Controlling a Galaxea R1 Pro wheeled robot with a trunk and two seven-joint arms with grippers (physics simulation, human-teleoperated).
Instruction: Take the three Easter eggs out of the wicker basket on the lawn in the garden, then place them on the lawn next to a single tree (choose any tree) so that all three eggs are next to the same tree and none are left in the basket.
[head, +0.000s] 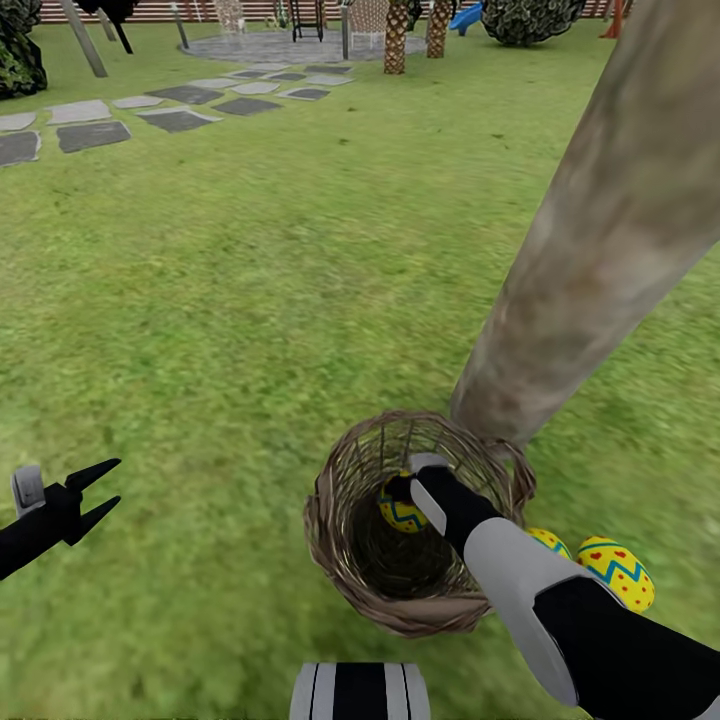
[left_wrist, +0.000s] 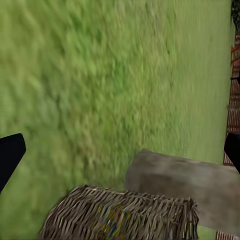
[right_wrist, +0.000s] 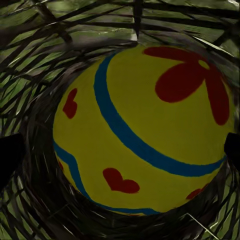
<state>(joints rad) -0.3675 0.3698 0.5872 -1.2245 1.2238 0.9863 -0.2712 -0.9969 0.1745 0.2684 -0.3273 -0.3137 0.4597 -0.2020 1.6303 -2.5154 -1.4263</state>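
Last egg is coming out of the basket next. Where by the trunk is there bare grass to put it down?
Right of the wicker basket, two Easter eggs already crowd the grass at the tree foot, with the right gripper arm over them. Bare lawn runs left of the trunk, beyond the basket's far rim, and on toward the left gripper.

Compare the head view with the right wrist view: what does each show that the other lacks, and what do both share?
Head view alone: the tree, two Easter eggs on the lawn beside the trunk, the open left gripper, and stepping stones.
Right wrist view alone: the last egg's red flower and hearts up close.
Both: that egg inside the wicker basket.
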